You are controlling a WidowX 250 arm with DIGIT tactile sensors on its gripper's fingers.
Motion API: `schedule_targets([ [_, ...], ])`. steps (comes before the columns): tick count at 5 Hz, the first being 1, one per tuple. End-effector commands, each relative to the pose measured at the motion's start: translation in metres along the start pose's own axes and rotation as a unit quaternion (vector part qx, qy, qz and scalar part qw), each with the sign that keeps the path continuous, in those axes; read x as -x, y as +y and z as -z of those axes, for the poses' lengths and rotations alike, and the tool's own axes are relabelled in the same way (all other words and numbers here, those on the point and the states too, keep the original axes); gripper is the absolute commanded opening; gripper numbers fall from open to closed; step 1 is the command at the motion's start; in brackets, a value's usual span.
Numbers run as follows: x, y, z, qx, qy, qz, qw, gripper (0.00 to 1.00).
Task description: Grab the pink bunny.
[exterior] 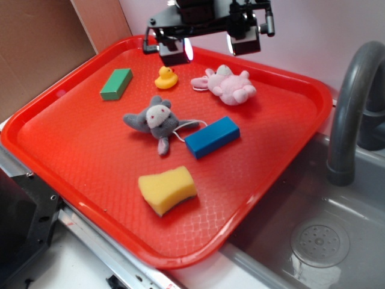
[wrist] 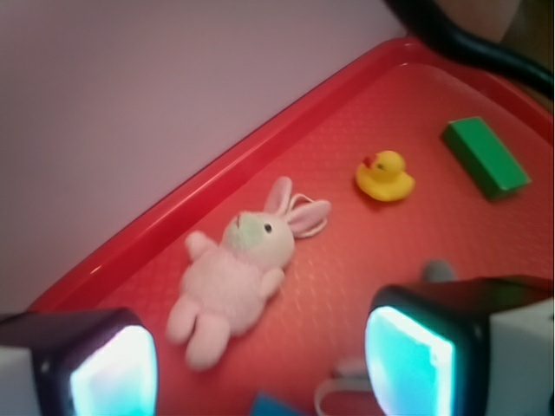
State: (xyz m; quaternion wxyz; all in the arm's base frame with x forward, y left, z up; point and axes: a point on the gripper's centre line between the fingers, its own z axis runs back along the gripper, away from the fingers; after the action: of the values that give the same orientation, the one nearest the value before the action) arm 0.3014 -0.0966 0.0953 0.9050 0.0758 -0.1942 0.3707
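Observation:
The pink bunny (exterior: 227,84) lies flat on the red tray (exterior: 72,150) near its far rim, ears pointing left toward the yellow duck. In the wrist view the pink bunny (wrist: 238,269) lies ahead of the fingers, slightly left of centre, with its white loop by the ears. My gripper (exterior: 209,47) hangs open above the tray's far edge, just above and behind the bunny, not touching it. In the wrist view the gripper (wrist: 260,368) shows both glowing pads wide apart with nothing between them.
A yellow duck (exterior: 166,77), a green block (exterior: 116,83), a grey plush animal (exterior: 156,120) with a white loop, a blue block (exterior: 212,136) and a yellow sponge (exterior: 168,189) share the tray. A grey sink (exterior: 325,235) with a faucet (exterior: 355,108) lies to the right.

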Motion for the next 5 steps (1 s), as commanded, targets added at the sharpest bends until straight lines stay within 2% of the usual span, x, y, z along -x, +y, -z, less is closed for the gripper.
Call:
schedule_targets([
  [1,-0.029,-0.02,0.045,0.037,0.006,-0.001,0.999,1.0],
  [2,-0.019,-0.026,0.068,0.068,0.061,0.018,0.996,1.0],
  [3,-0.02,-0.014,0.072,0.07,0.112,0.009,0.991,0.0],
  [4,-0.022,-0.005,0.058,0.067,0.096,0.037,0.992,0.0],
  [5,-0.036,0.009,0.011,0.046,0.047,0.12,0.991,0.0],
])
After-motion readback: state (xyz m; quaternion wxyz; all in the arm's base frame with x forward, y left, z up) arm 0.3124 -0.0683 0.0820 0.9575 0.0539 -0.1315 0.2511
